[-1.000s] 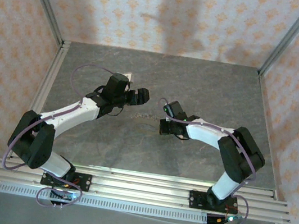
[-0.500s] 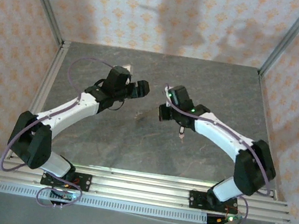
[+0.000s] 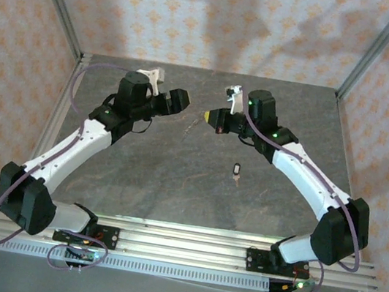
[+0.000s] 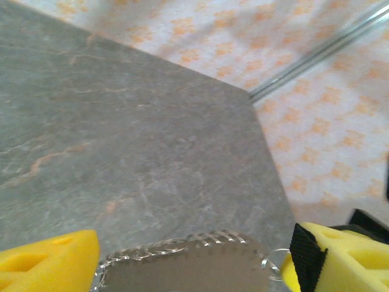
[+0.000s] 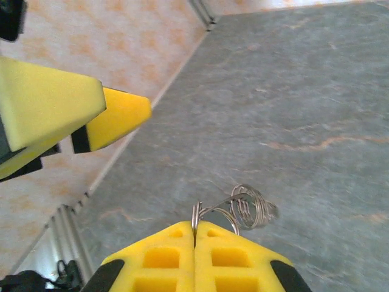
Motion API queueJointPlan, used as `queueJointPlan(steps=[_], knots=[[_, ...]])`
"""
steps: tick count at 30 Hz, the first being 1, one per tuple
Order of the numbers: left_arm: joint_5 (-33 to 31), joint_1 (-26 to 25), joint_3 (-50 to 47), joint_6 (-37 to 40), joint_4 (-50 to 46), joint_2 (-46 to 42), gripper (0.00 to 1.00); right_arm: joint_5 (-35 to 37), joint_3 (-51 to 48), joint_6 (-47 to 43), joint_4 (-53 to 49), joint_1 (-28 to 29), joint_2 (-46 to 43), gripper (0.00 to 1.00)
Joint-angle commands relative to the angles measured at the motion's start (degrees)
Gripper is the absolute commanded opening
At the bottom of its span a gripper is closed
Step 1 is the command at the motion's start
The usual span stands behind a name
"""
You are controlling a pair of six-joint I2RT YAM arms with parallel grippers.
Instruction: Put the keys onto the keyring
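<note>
Look first to the key (image 3: 239, 171), lying bare on the worktop (image 3: 172, 194), long axis roughly near to far. From the right end effector (image 3: 211, 117), find it below, nearer and a little to the right; from the left end effector (image 3: 182, 99), well apart, to the right and nearer. Reckon the right arm the closer of the two. Both raised over the far middle of the worktop, tips turned toward each other with a gap between. Left: fingers (image 4: 48, 261) spread wide, holding nothing, clear of the surface. Right: pinched fully shut on a thin coiled wire (image 5: 249, 207), the keyring. Left end effector free for the key for now; by this reading, no release or handover due before any reach down. Against a second ago: right end effector then low over the key's present spot, left one nearer; both since carried toward the far side, the right one also lifted, key uncovered
</note>
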Motion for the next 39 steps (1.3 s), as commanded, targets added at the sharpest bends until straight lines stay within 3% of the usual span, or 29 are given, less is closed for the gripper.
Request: queueJointPlan(steps=[1, 11, 18, 22, 39], knots=[[5.98, 0.20, -0.30, -0.01, 6.39, -1.91, 0.81, -8.30, -2.96, 7.05, 11.75, -1.49, -2.35, 0.00], [12.40, -0.68, -6.31, -3.06, 19.81, -1.70, 0.55, -13.12, -9.74, 11.94, 19.78, -3.19, -6.30, 0.00], [15.33, -3.96, -5.94, -2.09, 22.12, 0.36, 0.54, -14.74, -11.52, 14.46, 23.44, -3.59, -7.04, 0.00], [16.81, -5.11, -5.32, -1.75, 22.81, 1.68, 0.48, -15.48, -11.12, 14.53, 23.64, -3.68, -6.87, 0.00], [19.80, -5.94, -6.81, -2.53, 27.64, 3.26, 0.38, -16.33, -11.76, 15.25, 25.34, -4.45, -7.42, 0.00]])
